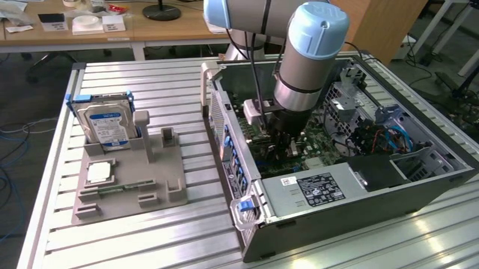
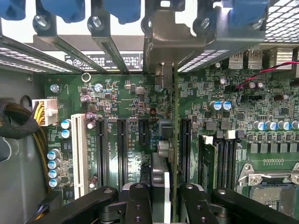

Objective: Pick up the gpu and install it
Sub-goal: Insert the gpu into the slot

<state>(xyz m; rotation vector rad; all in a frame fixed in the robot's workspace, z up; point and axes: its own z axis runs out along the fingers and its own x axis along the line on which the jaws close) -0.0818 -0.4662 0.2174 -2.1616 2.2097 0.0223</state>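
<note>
Over motherboard (image 2: 117, 93) | gpu (image 2: 167, 140): thin, edge-on, silvery bracket | pincer (image 2: 161, 196) clamps it

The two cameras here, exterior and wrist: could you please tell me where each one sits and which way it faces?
Exterior view: off the arm, raised, looking down on the slatted table and open computer case; the arm reaches into it.
Wrist view: on the wrist, facing the motherboard; the gripper holds the gpu edge-on.
Shared: the motherboard inside the case.

wooden desk (image 1: 112, 31) | grey floor (image 1: 30, 84) | lamp base (image 1: 161, 11) on desk
</note>
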